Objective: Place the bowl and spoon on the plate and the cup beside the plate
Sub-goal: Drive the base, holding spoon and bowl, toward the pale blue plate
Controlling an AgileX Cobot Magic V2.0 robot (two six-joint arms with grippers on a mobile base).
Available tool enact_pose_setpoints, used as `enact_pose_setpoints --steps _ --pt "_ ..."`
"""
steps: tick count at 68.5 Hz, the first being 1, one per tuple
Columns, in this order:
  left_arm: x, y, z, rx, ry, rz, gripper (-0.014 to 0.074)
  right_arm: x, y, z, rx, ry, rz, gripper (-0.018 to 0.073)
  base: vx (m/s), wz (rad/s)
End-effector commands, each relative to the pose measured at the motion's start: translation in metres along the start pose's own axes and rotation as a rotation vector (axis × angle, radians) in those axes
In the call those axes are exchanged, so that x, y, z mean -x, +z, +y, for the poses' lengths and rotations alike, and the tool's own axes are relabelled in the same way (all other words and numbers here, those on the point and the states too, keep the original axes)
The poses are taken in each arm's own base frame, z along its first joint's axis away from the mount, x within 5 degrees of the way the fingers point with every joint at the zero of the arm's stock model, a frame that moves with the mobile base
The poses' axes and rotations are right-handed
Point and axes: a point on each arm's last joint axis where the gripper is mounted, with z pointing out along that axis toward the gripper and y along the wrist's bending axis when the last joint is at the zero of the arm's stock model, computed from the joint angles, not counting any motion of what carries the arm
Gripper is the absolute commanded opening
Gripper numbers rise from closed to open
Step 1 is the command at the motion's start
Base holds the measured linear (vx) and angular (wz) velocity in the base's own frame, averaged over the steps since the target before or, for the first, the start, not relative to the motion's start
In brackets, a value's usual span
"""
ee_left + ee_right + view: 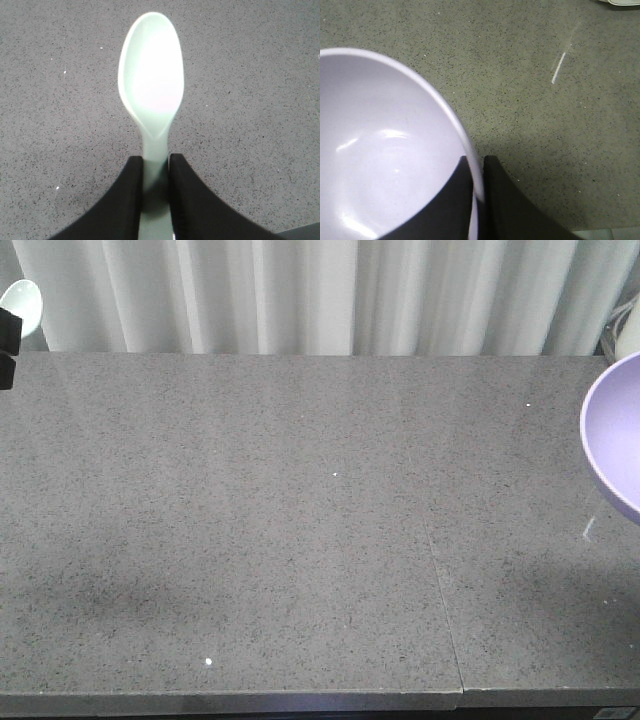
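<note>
In the left wrist view, my left gripper [156,161] is shut on the handle of the pale mint-green spoon [151,80], whose scoop points away from me above the grey table. In the front view the spoon [22,302] shows at the far left edge, above the black part of the left gripper [6,338]. My right gripper [478,165] is shut on the rim of the lavender bowl [380,150], one finger inside and one outside. The bowl [615,435] hangs at the right edge of the front view. The plate and the cup are out of view.
The speckled grey table [300,540] spans the front view, with a seam [440,580] running right of centre. White curtains [300,290] hang behind it. A pale object [627,328] peeks in at the far right edge, its kind unclear.
</note>
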Motion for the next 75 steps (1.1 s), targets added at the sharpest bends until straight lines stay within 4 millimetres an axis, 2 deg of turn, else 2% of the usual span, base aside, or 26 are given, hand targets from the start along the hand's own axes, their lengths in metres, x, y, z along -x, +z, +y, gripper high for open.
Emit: enact_pose_setpoints --steps 1,75 --pt "0.0027 -0.0142 -0.0022 -0.023 0.003 -0.065 -0.0006 0.0083 -0.0097 -0.0017 -0.008 -0.005 -0.091 -0.001 0.0 0.0" --pt "0.0027 -0.0142 -0.0022 -0.023 0.003 -0.065 -0.0006 0.0083 -0.0097 -0.0017 -0.008 -0.005 -0.091 -0.001 -0.01 -0.05"
